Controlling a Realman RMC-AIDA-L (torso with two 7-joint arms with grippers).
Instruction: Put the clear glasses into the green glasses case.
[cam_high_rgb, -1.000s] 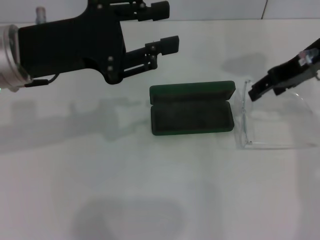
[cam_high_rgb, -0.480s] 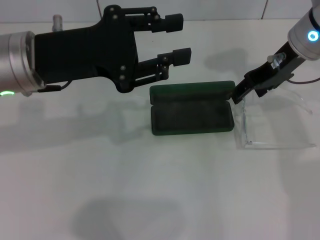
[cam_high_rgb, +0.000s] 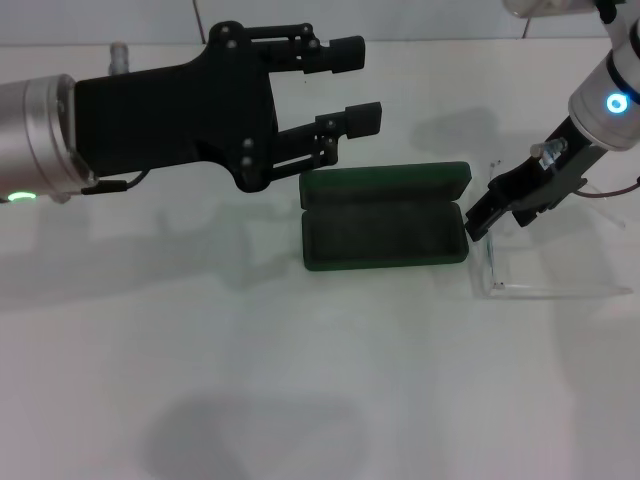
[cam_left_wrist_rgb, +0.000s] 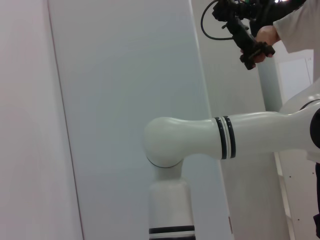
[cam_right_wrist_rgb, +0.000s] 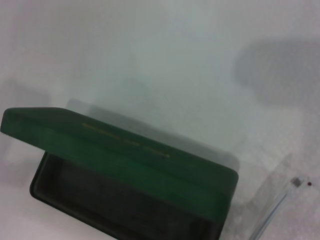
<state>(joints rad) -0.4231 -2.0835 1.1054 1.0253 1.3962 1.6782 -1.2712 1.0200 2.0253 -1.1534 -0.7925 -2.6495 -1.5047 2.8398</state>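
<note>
The green glasses case (cam_high_rgb: 385, 235) lies open mid-table, its lid (cam_high_rgb: 385, 183) raised toward the far side. In the right wrist view the case (cam_right_wrist_rgb: 125, 165) shows gold lettering on the lid. The clear glasses (cam_high_rgb: 555, 290) rest on the table just right of the case, with the lens front (cam_high_rgb: 491, 255) next to the case's end; a clear lens-front edge (cam_right_wrist_rgb: 272, 210) also shows in the right wrist view. My right gripper (cam_high_rgb: 497, 214) hangs low over the glasses' end nearest the case. My left gripper (cam_high_rgb: 355, 82) hovers open above the table, behind and left of the case.
The white tabletop (cam_high_rgb: 300, 380) stretches bare in front of the case. The left wrist view shows only a pale wall and a white robot arm (cam_left_wrist_rgb: 220, 142), with a person's hand holding a black device (cam_left_wrist_rgb: 252, 47) far off.
My right gripper has come down and toward the case, now low over the glasses' near end. The left gripper shifted a little to the right, then held still.
</note>
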